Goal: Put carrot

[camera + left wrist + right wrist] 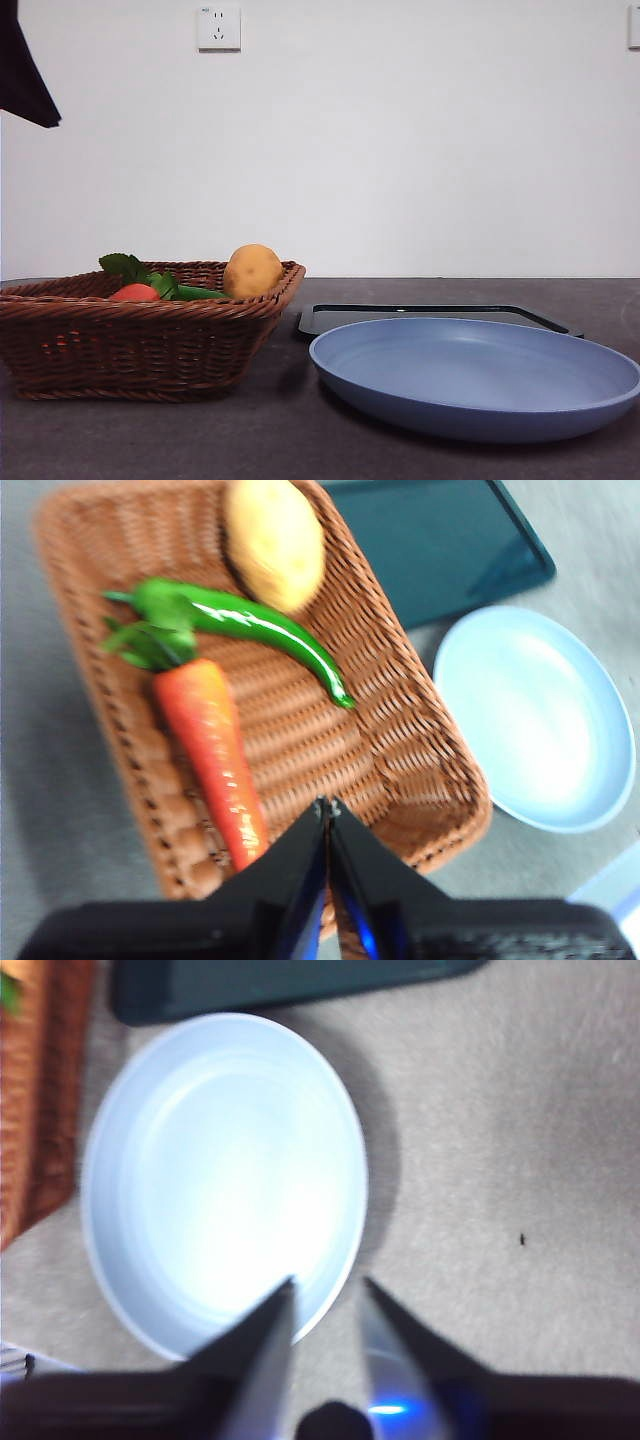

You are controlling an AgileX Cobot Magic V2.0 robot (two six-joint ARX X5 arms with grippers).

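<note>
The orange-red carrot (208,750) with green leaves lies in the brown wicker basket (400,750), beside a green pepper (255,630) and a tan potato (274,540). In the front view only the carrot's thick end (135,293) shows over the basket rim (150,308). My left gripper (328,808) is shut and empty, above the basket's near edge, close to the carrot's thin tip. My right gripper (326,1285) is open a little and empty, above the rim of the blue plate (225,1175). A black arm tip (25,70) shows at the top left of the front view.
The blue plate (480,375) sits to the right of the basket, with a dark flat tray (430,315) behind it. The tray also shows in the left wrist view (440,540) and the right wrist view (280,985). A wall stands behind the table.
</note>
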